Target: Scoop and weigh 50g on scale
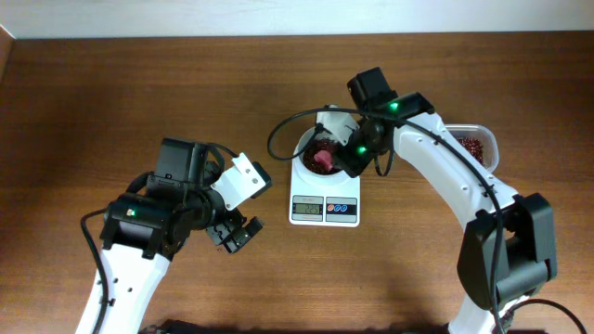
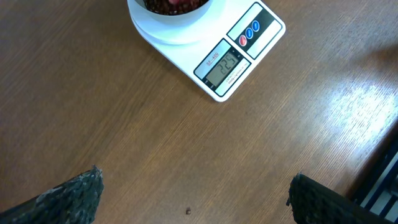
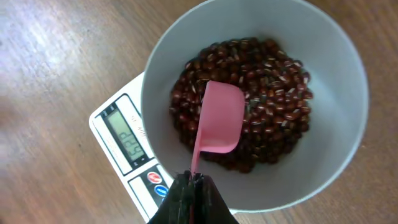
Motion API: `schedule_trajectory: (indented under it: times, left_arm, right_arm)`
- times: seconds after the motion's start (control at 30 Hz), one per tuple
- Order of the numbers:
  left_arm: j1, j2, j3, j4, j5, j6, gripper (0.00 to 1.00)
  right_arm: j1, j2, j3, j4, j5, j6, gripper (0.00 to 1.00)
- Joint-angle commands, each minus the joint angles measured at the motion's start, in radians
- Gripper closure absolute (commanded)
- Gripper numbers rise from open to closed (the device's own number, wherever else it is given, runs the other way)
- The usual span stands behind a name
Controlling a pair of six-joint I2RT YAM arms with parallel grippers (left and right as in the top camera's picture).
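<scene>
The white scale (image 1: 324,206) stands mid-table with a lit display (image 3: 126,137) and red and blue buttons. On it sits a round white bowl (image 3: 342,137) holding dark red beans (image 3: 273,124). My right gripper (image 3: 194,180) is shut on the thin handle of a pink scoop (image 3: 219,121), whose blade lies turned over on the beans in the bowl. My left gripper (image 1: 237,232) hovers over bare wood left of the scale, open, with its fingertips (image 2: 74,196) wide apart and nothing between them.
A clear plastic tub of red beans (image 1: 475,145) stands at the right, behind my right arm. A single stray bean (image 2: 188,211) lies on the wood between my left fingers. The scale (image 2: 239,53) lies ahead of my left gripper.
</scene>
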Motion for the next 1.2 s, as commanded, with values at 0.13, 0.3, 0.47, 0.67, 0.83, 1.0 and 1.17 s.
schedule_trajectory:
  times: [0.13, 0.3, 0.47, 0.67, 0.83, 1.0, 1.17]
  left_arm:
    - [0.004, -0.010, 0.020, 0.002, 0.014, 0.015, 0.01]
    - [0.004, -0.010, 0.020, 0.002, 0.014, 0.015, 0.01]
    - [0.004, -0.010, 0.020, 0.002, 0.014, 0.015, 0.01]
    - [0.004, -0.010, 0.020, 0.002, 0.014, 0.015, 0.01]
    - [0.004, -0.010, 0.020, 0.002, 0.014, 0.015, 0.01]
    - [0.004, -0.010, 0.020, 0.002, 0.014, 0.015, 0.01]
    - [0.004, -0.010, 0.020, 0.002, 0.014, 0.015, 0.01]
  right_arm:
    - [-0.102, 0.001, 0.023, 0.005, -0.190, 0.053, 0.96]
    - [-0.132, -0.054, 0.074, -0.002, -0.193, 0.053, 0.96]
    - [-0.090, -0.072, 0.080, -0.036, -0.017, 0.052, 0.96]
    - [-0.034, -0.109, 0.110, -0.062, 0.011, 0.048, 0.96]
    - [-0.032, -0.103, 0.100, -0.058, 0.005, 0.049, 0.96]
    - [-0.035, -0.103, 0.100, -0.061, -0.014, 0.057, 0.96]
    - [-0.034, -0.102, 0.100, -0.060, -0.013, 0.072, 0.96]
